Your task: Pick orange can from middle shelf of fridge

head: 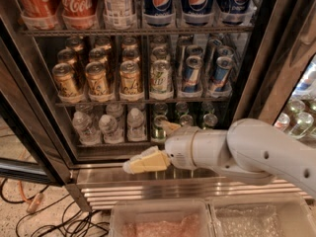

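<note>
The fridge [35, 127] stands open with its dark frame around wire racks. On the middle shelf [148, 101] stand rows of golden-orange cans; the front three orange cans [97, 81] are at the left. A pale green-white can [160, 78] and blue-and-silver cans [191, 74] stand to their right. My gripper [157, 145] is open and empty, low in front of the bottom shelf. It is below and to the right of the orange cans. One yellow finger [145, 161] points left over the steel base.
Cola cans [74, 4] and Pepsi cans [197, 1] fill the top rack. Water bottles [108, 125] and green cans fill the lower one. The ribbed steel base [123, 189] runs below. Two plastic bins [158, 218] sit in front, cables [44, 221] lie on the floor at left.
</note>
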Motion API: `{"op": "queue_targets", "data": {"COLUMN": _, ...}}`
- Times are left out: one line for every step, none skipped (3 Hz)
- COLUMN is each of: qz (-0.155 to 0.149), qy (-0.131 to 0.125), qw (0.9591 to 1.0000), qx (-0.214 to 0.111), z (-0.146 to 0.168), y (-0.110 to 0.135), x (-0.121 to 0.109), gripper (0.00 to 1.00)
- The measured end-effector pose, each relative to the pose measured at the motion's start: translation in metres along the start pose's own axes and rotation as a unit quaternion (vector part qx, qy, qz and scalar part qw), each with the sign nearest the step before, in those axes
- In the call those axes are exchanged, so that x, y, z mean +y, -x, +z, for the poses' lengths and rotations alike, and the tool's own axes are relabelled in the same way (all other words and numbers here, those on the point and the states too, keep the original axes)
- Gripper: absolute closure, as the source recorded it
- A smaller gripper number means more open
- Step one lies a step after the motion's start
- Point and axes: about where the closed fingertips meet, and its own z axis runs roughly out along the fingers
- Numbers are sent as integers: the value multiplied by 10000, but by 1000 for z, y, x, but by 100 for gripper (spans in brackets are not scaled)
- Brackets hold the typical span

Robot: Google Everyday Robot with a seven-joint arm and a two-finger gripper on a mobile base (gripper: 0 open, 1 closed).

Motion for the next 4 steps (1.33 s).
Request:
{"op": "queue_targets", "data": {"qz": 137, "qy": -328, "qw": 9985, "qx": -405, "z": 22, "y": 3, "x": -19, "gripper": 0}}
{"op": "queue_targets", "data": {"qz": 172, "qy": -784, "qw": 9947, "qx": -639, "z": 34, "y": 11, "x": -32, "gripper": 0}}
{"op": "queue_targets", "data": {"qz": 165, "qy": -964, "qw": 9930, "qx": -661, "z": 35, "y": 14, "x": -39, "gripper": 0}}
{"op": "queue_targets", "data": {"qz": 164, "qy": -964, "qw": 9930, "qx": -661, "z": 35, "y": 14, "x": -39, "gripper": 0}}
